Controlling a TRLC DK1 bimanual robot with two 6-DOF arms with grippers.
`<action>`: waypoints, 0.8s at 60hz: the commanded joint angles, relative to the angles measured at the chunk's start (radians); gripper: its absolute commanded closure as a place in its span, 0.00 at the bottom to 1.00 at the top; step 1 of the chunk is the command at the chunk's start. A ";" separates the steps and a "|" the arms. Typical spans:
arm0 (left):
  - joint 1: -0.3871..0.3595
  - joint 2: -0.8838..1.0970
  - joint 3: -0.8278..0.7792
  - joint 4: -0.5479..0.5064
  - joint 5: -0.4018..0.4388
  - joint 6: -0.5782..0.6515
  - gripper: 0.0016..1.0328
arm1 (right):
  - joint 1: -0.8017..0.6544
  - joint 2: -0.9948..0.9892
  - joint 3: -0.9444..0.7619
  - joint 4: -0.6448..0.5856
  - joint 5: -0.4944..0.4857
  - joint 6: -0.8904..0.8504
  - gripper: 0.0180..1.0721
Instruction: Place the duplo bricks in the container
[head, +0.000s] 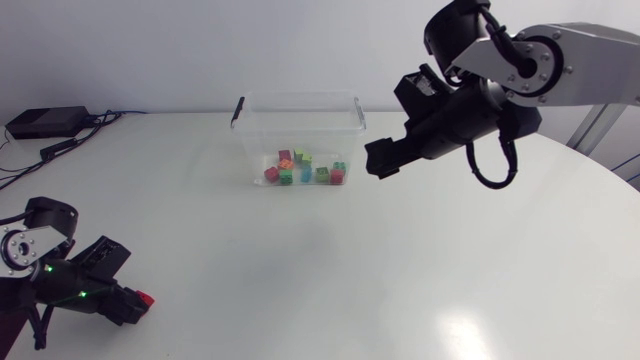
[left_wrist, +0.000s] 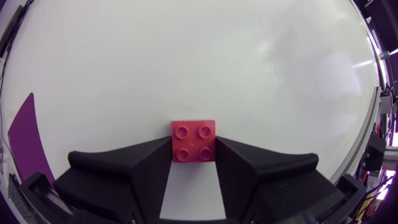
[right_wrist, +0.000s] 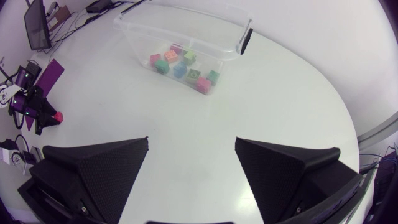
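Duplo brick (left_wrist: 193, 140) (square, studs up) clamped in left end effector (left_wrist: 193, 151); right end effector (right_wrist: 191, 140) spread.

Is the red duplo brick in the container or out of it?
Out. The red duplo brick is clamped between the left hand's fingers, far from the container.

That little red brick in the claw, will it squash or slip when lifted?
Probably not squash: the red brick shows crisp square edges in the left claw, so it looks rigid. Its flat sides should grip well. It is boxy, so unlikely to roll.
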 joint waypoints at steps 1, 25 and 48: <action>-0.012 0.013 0.009 -0.010 -0.008 -0.027 0.75 | -0.010 -0.034 -0.036 0.002 -0.006 -0.007 0.04; -0.147 -0.044 0.313 -0.104 0.042 -0.139 0.76 | -0.013 -0.135 -0.105 -0.014 -0.009 -0.010 0.04; -0.296 0.138 0.652 -0.096 0.065 -0.252 0.76 | -0.024 -0.178 -0.191 -0.008 -0.009 -0.025 0.04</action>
